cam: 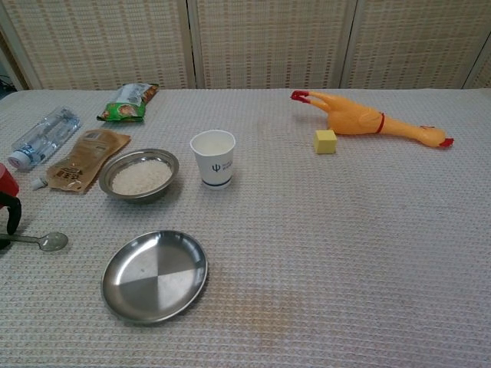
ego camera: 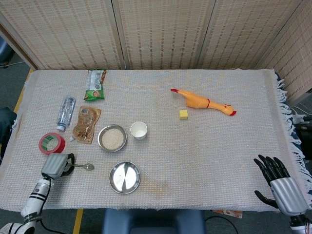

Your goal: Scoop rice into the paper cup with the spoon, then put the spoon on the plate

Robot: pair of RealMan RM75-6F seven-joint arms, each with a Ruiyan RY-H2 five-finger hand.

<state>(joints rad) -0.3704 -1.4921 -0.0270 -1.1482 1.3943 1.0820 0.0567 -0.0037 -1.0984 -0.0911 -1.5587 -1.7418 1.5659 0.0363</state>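
Your left hand (ego camera: 54,165) grips the handle of the spoon (ego camera: 86,166), whose bowl lies on the worktop (ego camera: 204,146) just left of the plate (ego camera: 125,177). The bowl of rice (ego camera: 112,138) sits just behind the plate, with the paper cup (ego camera: 139,130) upright beside the bowl (on its right). Your right hand (ego camera: 280,184) rests far right of the plate, fingers spread and holding nothing.

A robot test room, staged for trials.
Woven folding screens (ego camera: 161,31) wall off a cloth-covered desk (ego camera: 204,146) strewn with unrelated props: rubber chicken (ego camera: 202,102), tape roll (ego camera: 51,143), snack packet (ego camera: 95,85).
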